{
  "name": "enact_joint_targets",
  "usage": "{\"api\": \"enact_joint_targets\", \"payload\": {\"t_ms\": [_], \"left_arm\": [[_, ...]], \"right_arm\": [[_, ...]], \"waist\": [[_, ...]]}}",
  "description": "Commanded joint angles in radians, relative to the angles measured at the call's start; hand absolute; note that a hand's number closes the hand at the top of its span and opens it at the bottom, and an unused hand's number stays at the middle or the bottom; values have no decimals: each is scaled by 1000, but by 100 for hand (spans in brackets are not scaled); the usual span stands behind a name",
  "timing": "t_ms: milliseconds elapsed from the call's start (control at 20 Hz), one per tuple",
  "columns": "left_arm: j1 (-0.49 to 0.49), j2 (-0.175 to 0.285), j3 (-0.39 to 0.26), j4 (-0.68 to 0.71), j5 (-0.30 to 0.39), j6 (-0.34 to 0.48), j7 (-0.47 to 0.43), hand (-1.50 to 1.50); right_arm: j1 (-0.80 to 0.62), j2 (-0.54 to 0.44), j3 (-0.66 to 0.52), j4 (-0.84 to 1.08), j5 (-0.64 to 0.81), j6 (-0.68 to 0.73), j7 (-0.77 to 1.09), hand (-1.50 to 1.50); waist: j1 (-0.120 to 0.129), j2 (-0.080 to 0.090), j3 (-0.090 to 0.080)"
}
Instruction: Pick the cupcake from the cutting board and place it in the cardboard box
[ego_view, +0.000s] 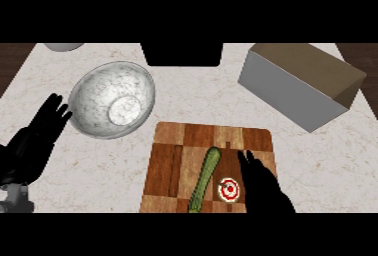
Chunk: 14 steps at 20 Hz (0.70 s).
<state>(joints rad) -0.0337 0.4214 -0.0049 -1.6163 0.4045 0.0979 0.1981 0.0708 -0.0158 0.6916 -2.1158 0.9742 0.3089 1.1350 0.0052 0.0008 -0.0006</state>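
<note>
Right hand (264, 189) lies over the cutting board (173, 165), fingers straight, cupcake (229, 189) just left of it, cucumber (206, 174) beyond. Cardboard box (295, 92) sits well ahead; left hand (33, 142) rests open, far left.

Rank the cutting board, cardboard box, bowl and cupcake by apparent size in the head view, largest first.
1. The cutting board and the cardboard box: they look about alike, and the board runs past the lower edge, so I won't rank them.
2. The bowl.
3. The cupcake, by far the smallest.
</note>
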Motion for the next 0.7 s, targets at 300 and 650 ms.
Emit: {"api": "enact_joint_targets", "payload": {"t_ms": [300,650], "left_arm": [[1,-33,-9,-60,-42,33,48,0],[19,-10,48,-2,1,-75,-1,0]], "right_arm": [[-156,15,-45,99,-27,96,195,-150],[-181,15,-13,229,-50,-13,201,-150]], "waist": [[3,0,0],[5,0,0]]}}
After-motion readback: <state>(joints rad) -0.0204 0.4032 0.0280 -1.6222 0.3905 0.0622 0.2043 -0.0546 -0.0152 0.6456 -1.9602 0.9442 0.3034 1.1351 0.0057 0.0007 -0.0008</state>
